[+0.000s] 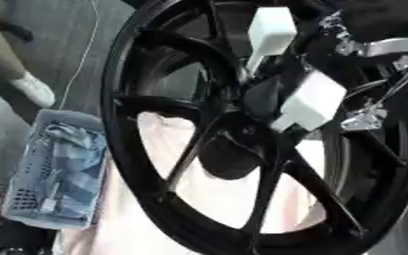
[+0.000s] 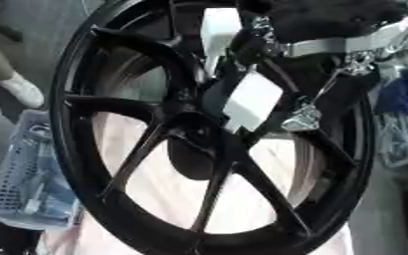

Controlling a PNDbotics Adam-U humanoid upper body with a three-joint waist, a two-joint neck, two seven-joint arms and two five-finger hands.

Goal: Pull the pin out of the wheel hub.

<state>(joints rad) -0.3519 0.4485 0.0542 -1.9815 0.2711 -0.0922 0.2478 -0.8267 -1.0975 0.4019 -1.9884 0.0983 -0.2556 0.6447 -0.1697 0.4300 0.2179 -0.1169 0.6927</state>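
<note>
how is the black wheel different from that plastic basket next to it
The wheel is glossy black, while the basket is pale blue-grey. The wheel is round with open gaps between its spokes; the basket is boxy, with perforated walls. The wheel fills most of the view, with the robot's right hand over its upper right part; the basket is far smaller, sits at its left and goes untouched. Both rest near the pale pink cloth.

One black wheel (image 1: 242,149) fills the scene, one pale basket (image 1: 33,199) at near left, one hand (image 2: 329,25) over the wheel.
</note>
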